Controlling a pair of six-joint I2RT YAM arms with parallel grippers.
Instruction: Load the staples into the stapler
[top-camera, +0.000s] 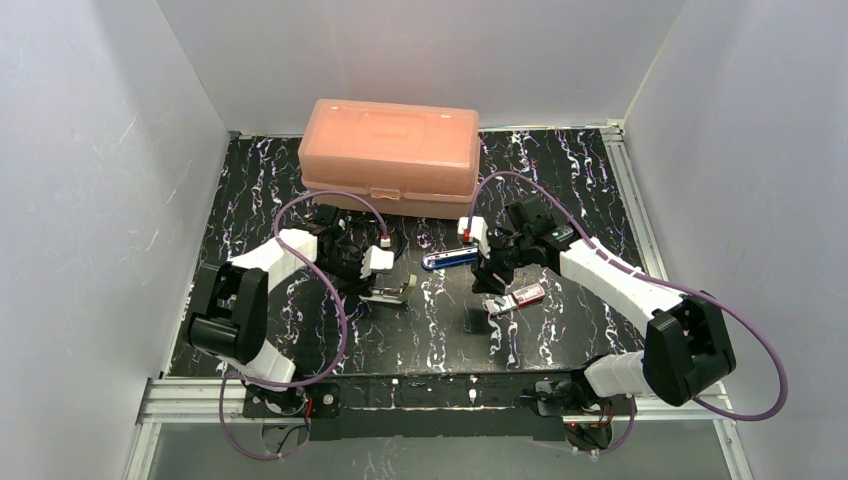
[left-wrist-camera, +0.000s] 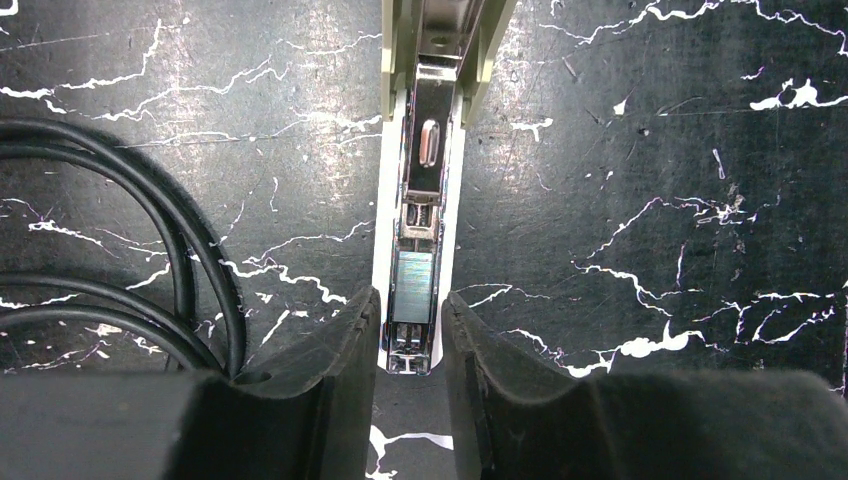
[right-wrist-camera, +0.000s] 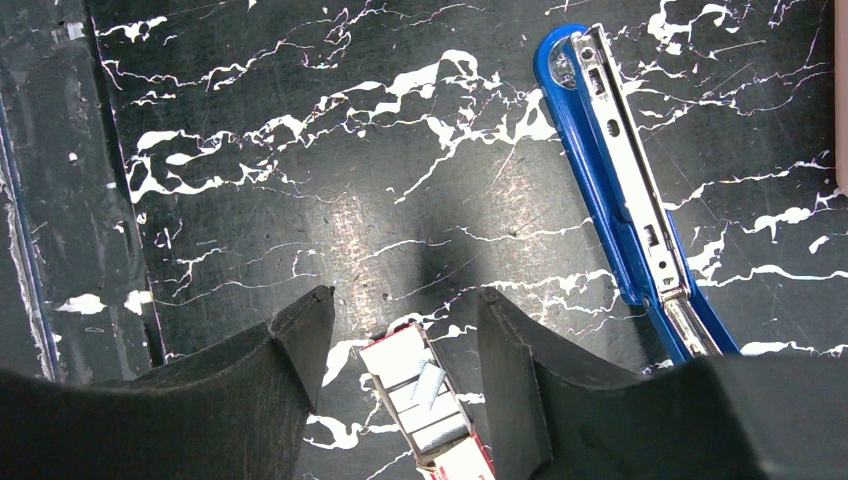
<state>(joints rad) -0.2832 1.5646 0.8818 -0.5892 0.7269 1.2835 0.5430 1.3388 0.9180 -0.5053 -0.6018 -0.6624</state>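
Observation:
A pale stapler (top-camera: 390, 292) lies opened on the black marbled mat. Its silvery magazine (left-wrist-camera: 417, 270) holds a strip of staples, and the beige cover (left-wrist-camera: 440, 40) is swung away at the top of the left wrist view. My left gripper (left-wrist-camera: 410, 325) is narrowly open, with its fingers on either side of the magazine's front end and a slim gap on each side. The staples (right-wrist-camera: 425, 405) are a red box with its white tray slid out, lying on the mat (top-camera: 518, 297). My right gripper (right-wrist-camera: 405, 305) hangs open over the tray, holding nothing.
A blue stapler (right-wrist-camera: 620, 190) lies opened to the left of the right gripper, between the two arms (top-camera: 450, 259). A peach plastic case (top-camera: 388, 155) stands at the back. Black cable (left-wrist-camera: 185, 270) loops beside my left fingers. White walls close in the mat.

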